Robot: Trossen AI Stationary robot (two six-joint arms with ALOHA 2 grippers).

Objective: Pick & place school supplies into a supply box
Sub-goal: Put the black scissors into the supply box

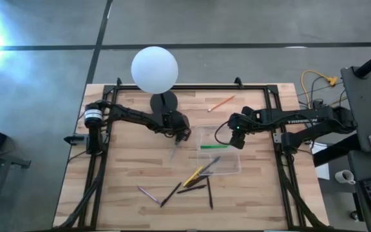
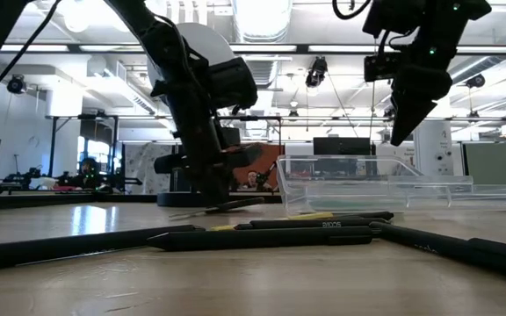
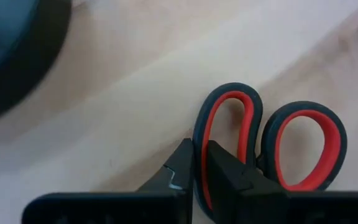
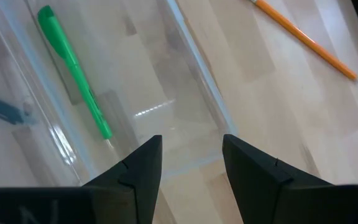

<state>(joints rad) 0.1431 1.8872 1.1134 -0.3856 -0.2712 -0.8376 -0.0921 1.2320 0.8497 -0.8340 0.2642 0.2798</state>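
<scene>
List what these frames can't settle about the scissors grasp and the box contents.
- Scissors: blades cut off in the left wrist view by the left hand; too small in the high view.
- Supply box: green marker clear; a bluish item beside it cut off by the right wrist picture's edge.
- Right hand: open, empty.

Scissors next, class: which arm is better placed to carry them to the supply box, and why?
Left. Its pincer is closed on a red handle loop of the scissors. The right pincer hangs open and empty over the supply box.
</scene>
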